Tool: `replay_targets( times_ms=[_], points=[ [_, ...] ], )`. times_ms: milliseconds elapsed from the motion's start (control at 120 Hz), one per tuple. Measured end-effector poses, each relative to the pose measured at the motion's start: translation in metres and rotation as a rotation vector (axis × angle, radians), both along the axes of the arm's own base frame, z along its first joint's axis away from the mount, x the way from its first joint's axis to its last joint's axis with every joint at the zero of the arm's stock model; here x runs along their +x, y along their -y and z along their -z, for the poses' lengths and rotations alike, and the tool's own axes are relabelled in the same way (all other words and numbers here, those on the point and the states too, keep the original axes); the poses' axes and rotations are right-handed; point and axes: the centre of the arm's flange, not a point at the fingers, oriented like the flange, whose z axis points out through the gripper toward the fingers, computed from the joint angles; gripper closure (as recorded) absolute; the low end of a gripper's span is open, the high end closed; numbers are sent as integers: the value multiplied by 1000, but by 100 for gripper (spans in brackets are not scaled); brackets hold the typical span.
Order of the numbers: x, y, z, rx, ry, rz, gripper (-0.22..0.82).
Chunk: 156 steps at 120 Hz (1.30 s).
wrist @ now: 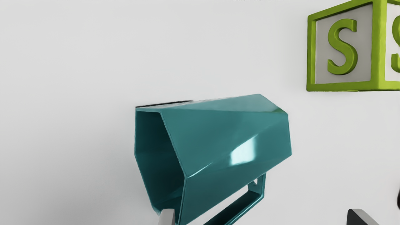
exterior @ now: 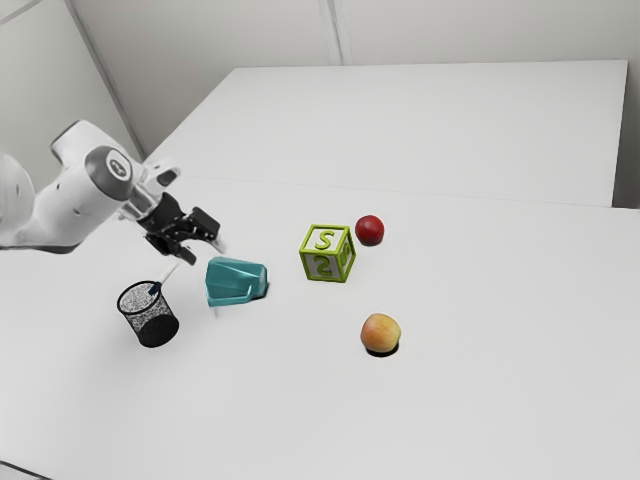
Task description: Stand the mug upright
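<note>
A teal faceted mug (exterior: 236,280) lies on its side on the table, its mouth toward the exterior view's left. The gripper (exterior: 205,252) hangs close above the mug's mouth end. In the wrist view the mug (wrist: 231,140) shows its dark hollow inside, with the loop handle on the side nearer the fingers. The gripper (wrist: 263,217) is open, its two fingertips wide apart; one overlaps the rim of the mouth in that view, and whether it touches cannot be told. The other fingertip stands beyond the handle.
A black mesh holder (exterior: 148,314) with a thin white-and-dark item stands beside the mug, toward the exterior view's left. A green-framed letter block (exterior: 327,253), a red ball-like fruit (exterior: 369,230) and a yellow-orange fruit (exterior: 380,333) sit toward that view's right on the white table (exterior: 500,400).
</note>
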Motion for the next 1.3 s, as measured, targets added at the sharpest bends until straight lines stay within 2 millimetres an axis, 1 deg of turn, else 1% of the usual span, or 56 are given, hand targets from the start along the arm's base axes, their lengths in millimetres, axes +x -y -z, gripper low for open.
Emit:
replay_targets(
  times_ms=[33,83,300,592,725,917,1117,1300],
  points=[
    [2,2,3,-11,9,3,0],
    [3,0,6,-25,24,-1,0],
    [2,-4,13,-45,66,25,0],
    [2,-5,50,-66,48,47,0],
    [2,-5,62,-100,54,38,0],
    [1,-4,65,-166,77,24,0],
    [-13,-18,68,-237,91,-7,0],
    [-19,-15,69,-310,106,-4,0]
  ],
)
